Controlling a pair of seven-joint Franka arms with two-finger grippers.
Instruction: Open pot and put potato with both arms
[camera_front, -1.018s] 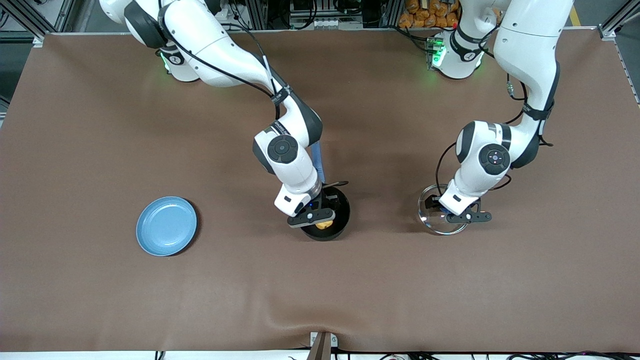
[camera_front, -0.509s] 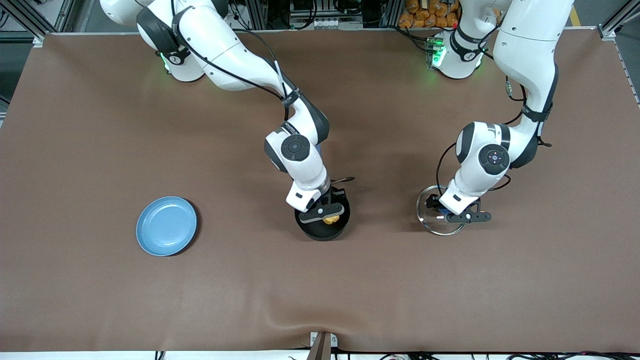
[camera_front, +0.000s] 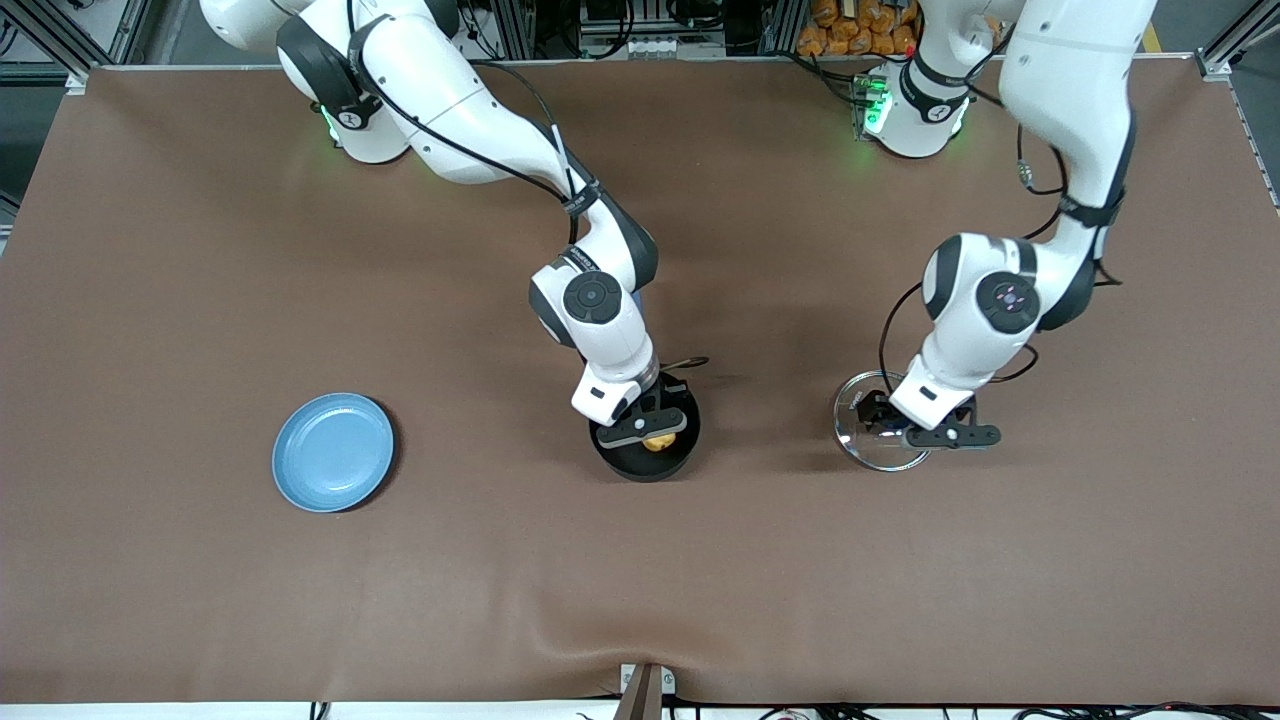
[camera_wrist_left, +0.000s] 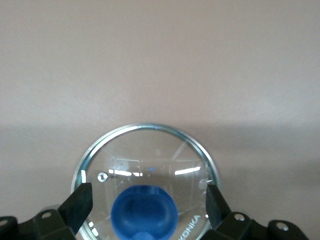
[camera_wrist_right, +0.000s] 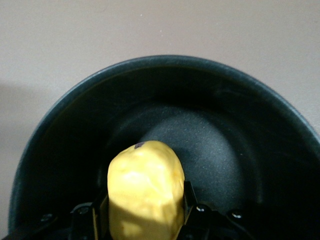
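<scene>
Brown matting covers the worktop (camera_front: 200, 560); metal framing lines the frame's top edge. At centre, the right tool (camera_front: 648, 432), clenched on the potato (camera_wrist_right: 145, 195), hangs inside the black pot (camera_front: 645, 462). Right of centre, the left tool (camera_wrist_left: 150, 202) rises released above the glass lid (camera_wrist_left: 150, 155). A blue plate (camera_front: 333, 452) lies lower left.

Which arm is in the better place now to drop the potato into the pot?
Right. The right gripper holds the potato over the open pot. The left gripper rises open above the lid's knob.
</scene>
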